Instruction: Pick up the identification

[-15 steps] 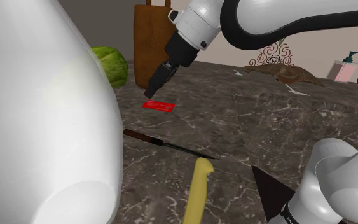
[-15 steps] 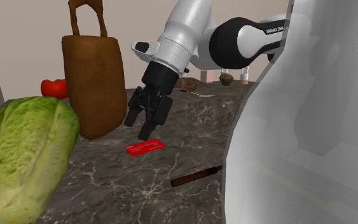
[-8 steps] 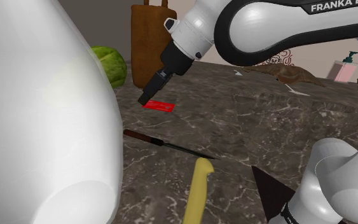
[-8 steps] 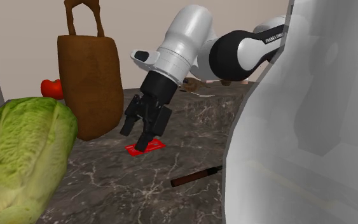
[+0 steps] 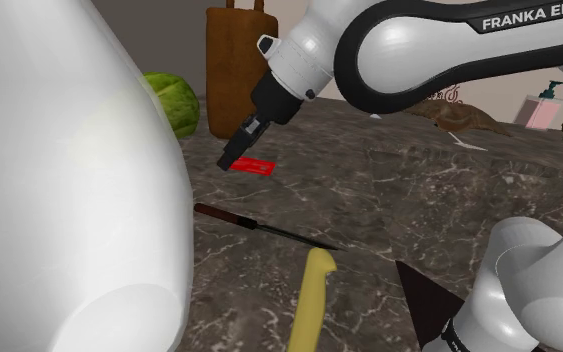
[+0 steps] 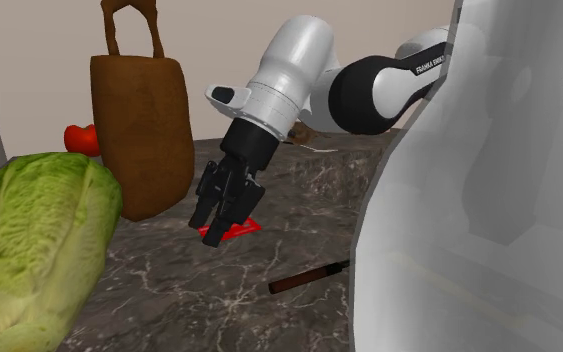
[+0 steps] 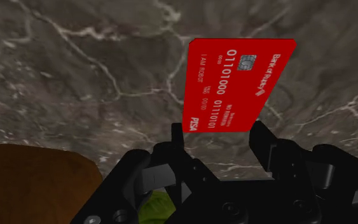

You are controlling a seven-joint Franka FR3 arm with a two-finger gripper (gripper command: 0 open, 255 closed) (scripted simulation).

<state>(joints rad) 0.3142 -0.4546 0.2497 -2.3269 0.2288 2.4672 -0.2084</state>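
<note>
1. One red card point(image 7: 238, 86) point(image 5: 260, 167) point(image 6: 247, 227) with bank lettering lies flat on the dark veined desk point(image 5: 419, 190), near the brown bag point(image 5: 231, 70) point(image 6: 141, 130) and clear of its base.
2. We find the claw point(image 7: 219, 137) point(image 5: 234, 160) point(image 6: 214, 232) at desk level, at the card's end toward the bag.
3. We record its fingers parted, one on either side of the card. A gap shows beside one finger, so nothing is clasped.
4. We note a brown-handled knife point(image 5: 259, 224) point(image 6: 307, 276) on the desk, farther from the bag than the card.
</note>
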